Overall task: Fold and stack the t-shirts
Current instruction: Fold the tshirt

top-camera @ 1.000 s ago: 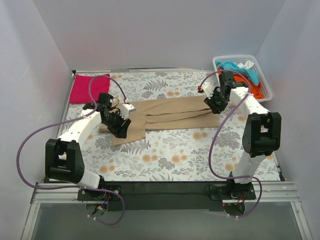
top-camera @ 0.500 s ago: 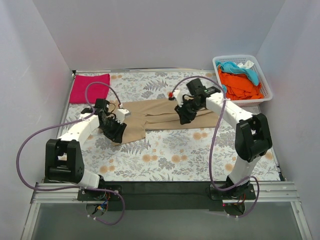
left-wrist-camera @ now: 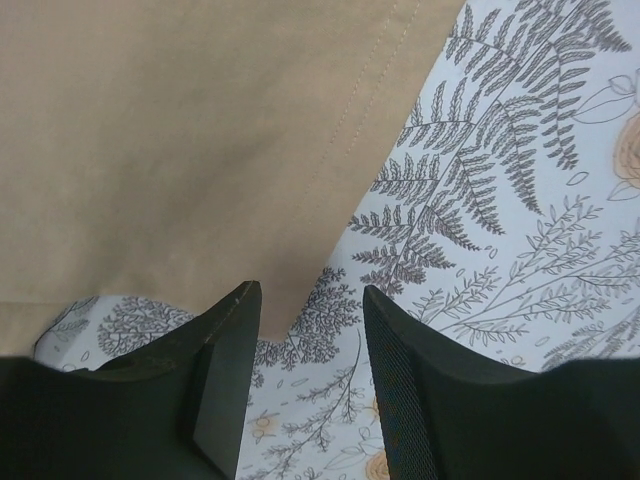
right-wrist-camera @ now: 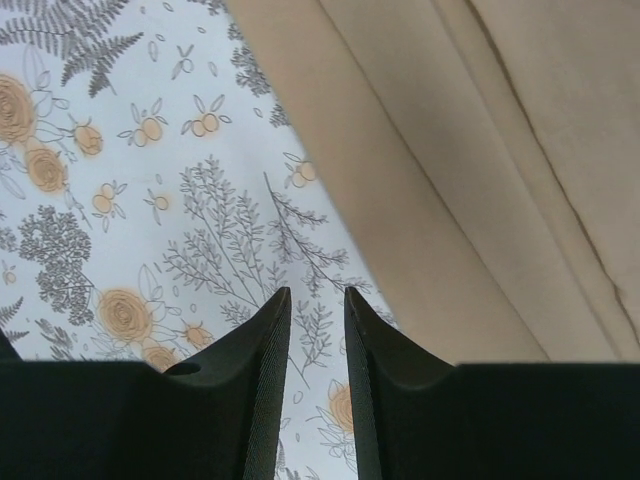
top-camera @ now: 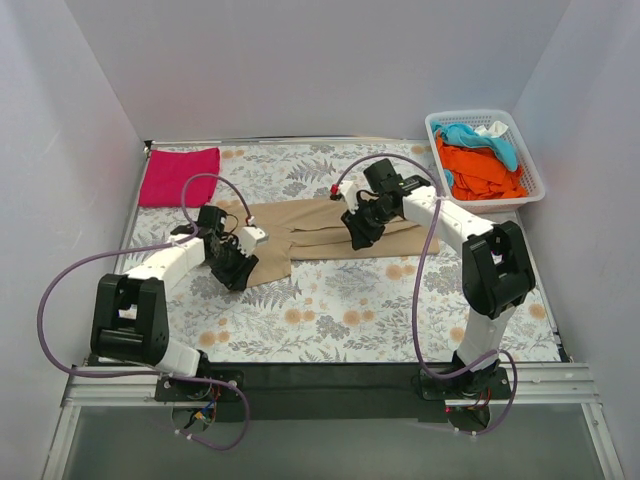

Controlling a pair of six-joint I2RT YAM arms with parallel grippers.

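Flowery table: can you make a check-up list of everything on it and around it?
Surface: floral tablecloth, lying flat.
Job's things: tan t-shirt partly folded at the middle; magenta t-shirt folded at the far left corner; orange t-shirt and light blue t-shirt crumpled in the basket.
Clutter: white lattice basket, far right.
Grippers: left gripper open, empty, at the tan shirt's edge; right gripper narrowly open, empty.
Cables: purple cables loop beside both arms.
Surroundings: white walls.

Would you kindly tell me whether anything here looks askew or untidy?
The tan t-shirt lies unevenly folded mid-table, its left end jutting lower than the rest. The orange shirt and blue shirt sit crumpled in the basket.
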